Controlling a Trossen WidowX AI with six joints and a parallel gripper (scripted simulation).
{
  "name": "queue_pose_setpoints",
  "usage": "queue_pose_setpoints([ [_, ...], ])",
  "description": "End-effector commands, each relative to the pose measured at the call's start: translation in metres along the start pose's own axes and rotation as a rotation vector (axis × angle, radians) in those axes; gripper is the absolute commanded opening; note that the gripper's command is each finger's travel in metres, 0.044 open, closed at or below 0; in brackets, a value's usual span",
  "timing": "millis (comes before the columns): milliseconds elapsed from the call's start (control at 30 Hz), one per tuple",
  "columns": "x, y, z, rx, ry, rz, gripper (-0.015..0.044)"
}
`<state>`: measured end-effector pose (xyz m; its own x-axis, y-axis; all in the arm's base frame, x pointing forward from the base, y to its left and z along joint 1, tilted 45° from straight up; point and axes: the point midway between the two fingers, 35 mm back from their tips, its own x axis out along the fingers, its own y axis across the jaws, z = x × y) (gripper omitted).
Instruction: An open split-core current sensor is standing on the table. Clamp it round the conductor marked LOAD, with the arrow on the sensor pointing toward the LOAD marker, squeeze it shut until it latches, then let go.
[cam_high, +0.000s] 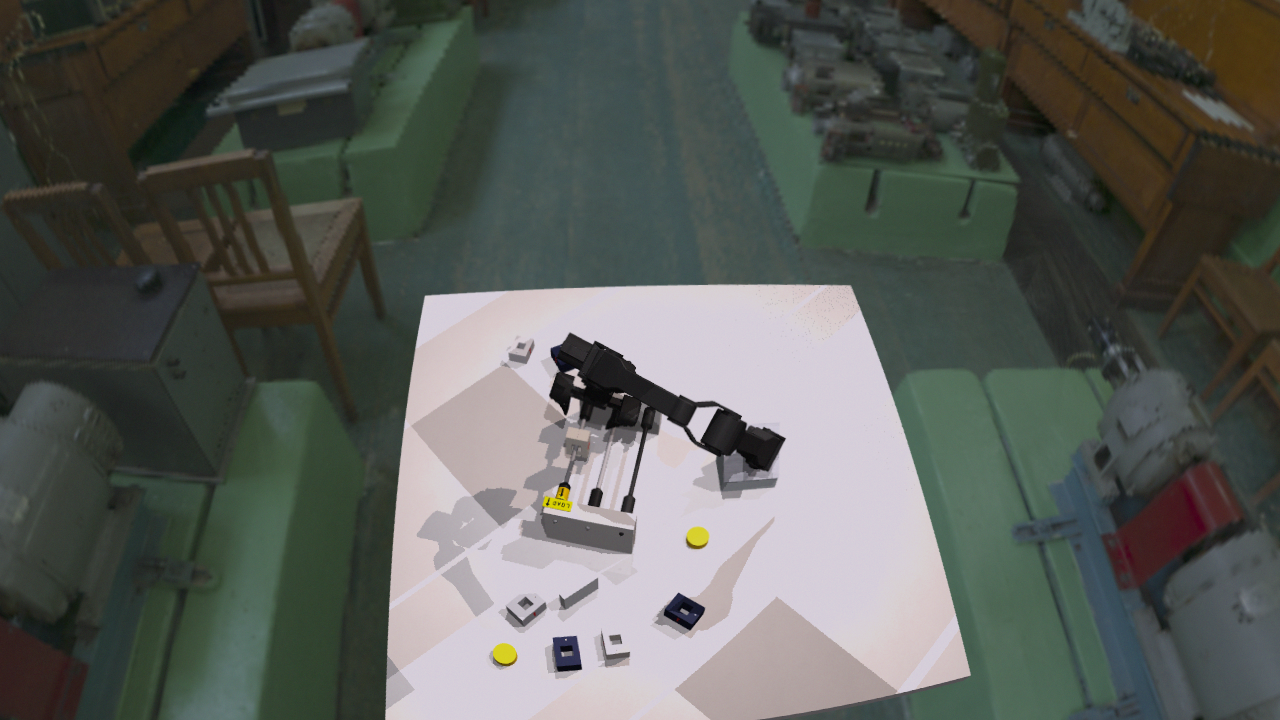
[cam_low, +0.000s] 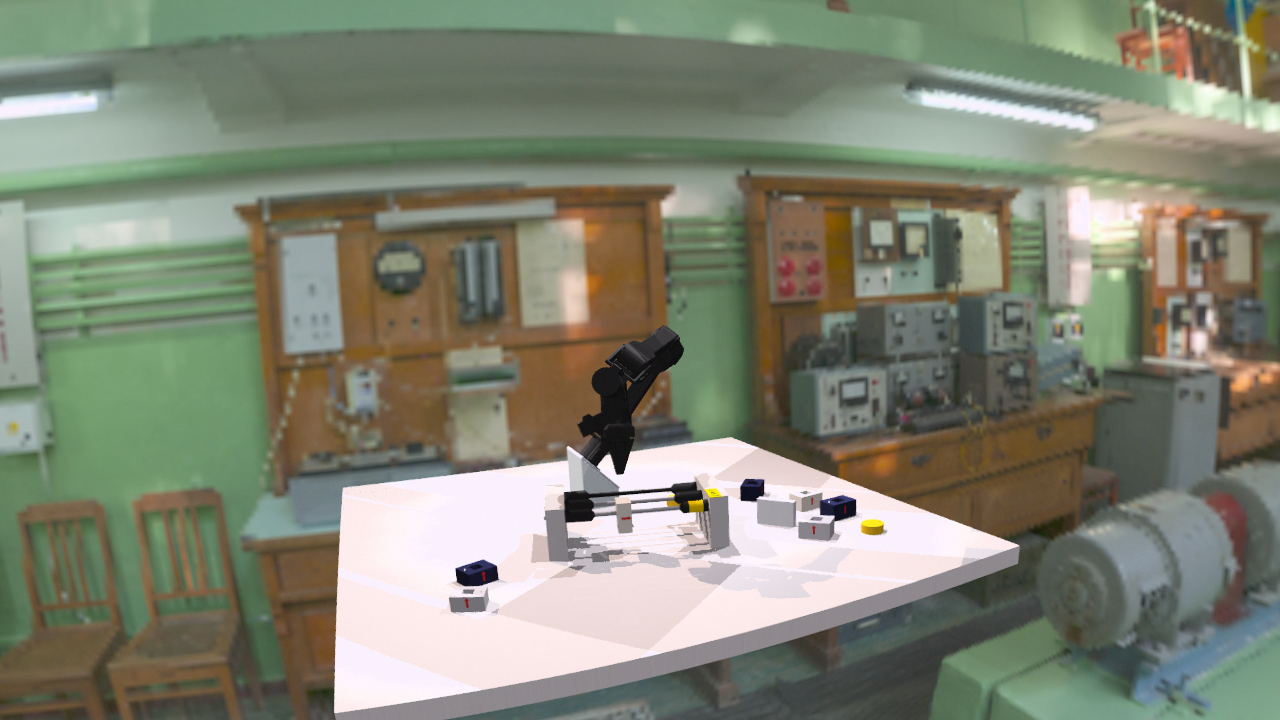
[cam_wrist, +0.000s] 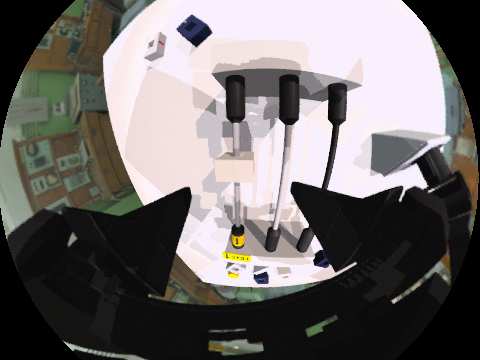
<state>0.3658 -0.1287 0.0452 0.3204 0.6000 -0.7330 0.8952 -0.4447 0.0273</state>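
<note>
The cream split-core sensor (cam_high: 577, 441) sits round the left conductor (cam_high: 569, 470) of a three-bar rack (cam_high: 590, 526), the bar with the yellow LOAD marker (cam_high: 558, 502) at its near end. In the wrist view the sensor (cam_wrist: 235, 171) looks closed round that bar, above the LOAD marker (cam_wrist: 236, 258). I cannot read the direction of its arrow. My gripper (cam_high: 581, 404) is open and empty, raised above the sensor and clear of it; its fingers frame the rack from above. In the side view the gripper (cam_low: 617, 458) hangs above the sensor (cam_low: 623, 515).
Other small blocks lie about: a white one (cam_high: 520, 349) at the back left, and grey (cam_high: 526, 609), navy (cam_high: 566, 651), white (cam_high: 614, 646) and navy (cam_high: 685, 608) ones in front. There are two yellow discs (cam_high: 697, 537) (cam_high: 504, 654), a grey bar (cam_high: 578, 591) and the arm's base (cam_high: 747, 470).
</note>
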Motion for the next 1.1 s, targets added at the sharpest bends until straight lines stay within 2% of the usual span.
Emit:
queue_pose_setpoints([
  [0, 0.000, -0.001, 0.000, -0.003, 0.004, -0.001, 0.0440],
  [67, 0.001, -0.003, -0.006, -0.041, -0.041, -0.004, 0.0440],
  [267, 0.000, -0.026, -0.053, -0.402, -0.393, 0.014, 0.0440],
  [500, -0.024, -0.053, -0.107, -0.769, -0.755, 0.162, 0.0440],
  [1067, -0.028, -0.052, -0.115, -0.790, -0.767, 0.189, 0.0440],
])
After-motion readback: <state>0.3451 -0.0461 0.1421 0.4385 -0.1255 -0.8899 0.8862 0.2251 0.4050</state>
